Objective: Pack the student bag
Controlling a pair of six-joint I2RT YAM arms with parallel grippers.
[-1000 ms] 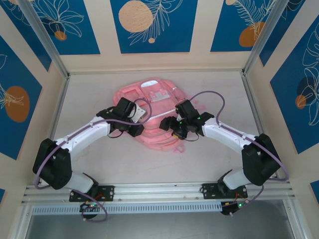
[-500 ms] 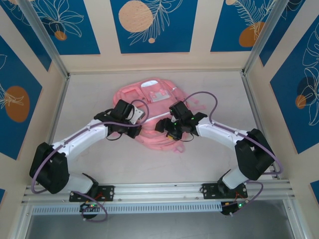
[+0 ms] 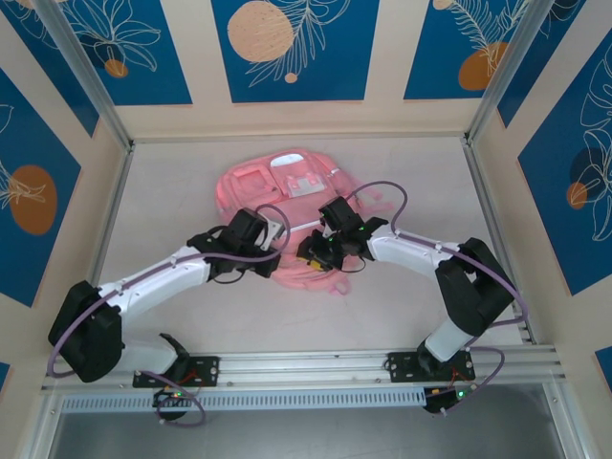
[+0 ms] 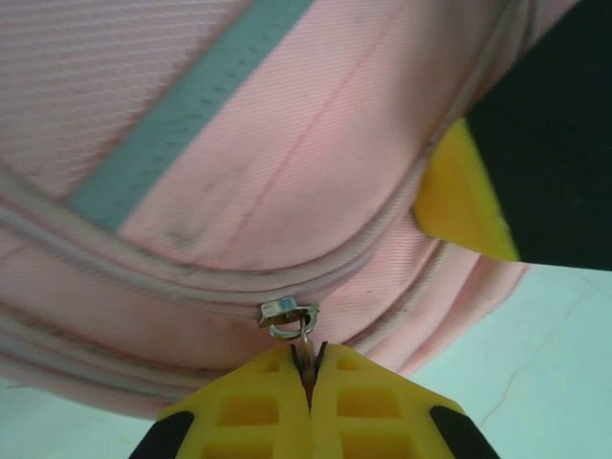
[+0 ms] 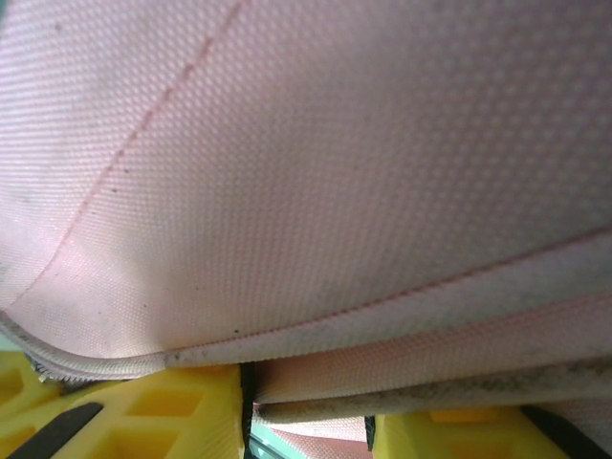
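Note:
The pink student bag (image 3: pixel 287 184) lies flat in the middle of the table. My left gripper (image 3: pixel 272 252) is at its near edge. In the left wrist view the left gripper (image 4: pixel 309 361) is shut on the thin metal zipper pull (image 4: pixel 305 340), which hangs from the slider (image 4: pixel 287 311) on the bag's (image 4: pixel 287 143) zip line. My right gripper (image 3: pixel 317 252) is just to the right on the same edge. Its yellow fingers (image 5: pixel 311 421) stand on either side of folded layers of the bag's (image 5: pixel 306 172) fabric, which reach both pads. One right finger (image 4: pixel 457 201) appears in the left wrist view.
The table (image 3: pixel 172 201) is walled by aluminium posts and blue patterned panels on three sides. A purple cable (image 3: pixel 382 187) loops from the right arm over the bag's right side. The arm bases sit on a rail (image 3: pixel 306 365) at the near edge.
Both grippers moved toward the bag's near edge and closer together. The left jaws closed on the zipper pull; the right jaws narrowed around the bag's fabric.

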